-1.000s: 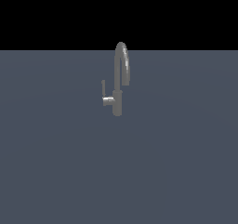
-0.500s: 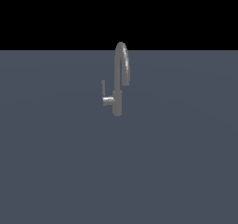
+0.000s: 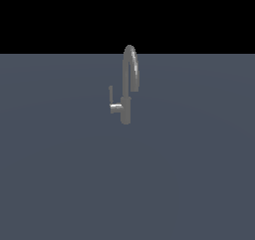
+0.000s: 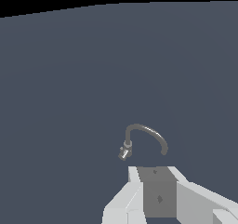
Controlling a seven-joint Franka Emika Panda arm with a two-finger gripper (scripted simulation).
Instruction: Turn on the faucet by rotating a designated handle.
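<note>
Flat slate-grey floor, black void behind. Faucet upright on it, arched spout on top. Handle juts from body toward exterior view's left, rod pointing up. Gripper short of faucet, apart, nothing held; finger spread unclear.

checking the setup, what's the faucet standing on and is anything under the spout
The faucet stands on a plain grey surface. Nothing shows beneath the spout. Its handle sticks out at the exterior view's left.
</note>
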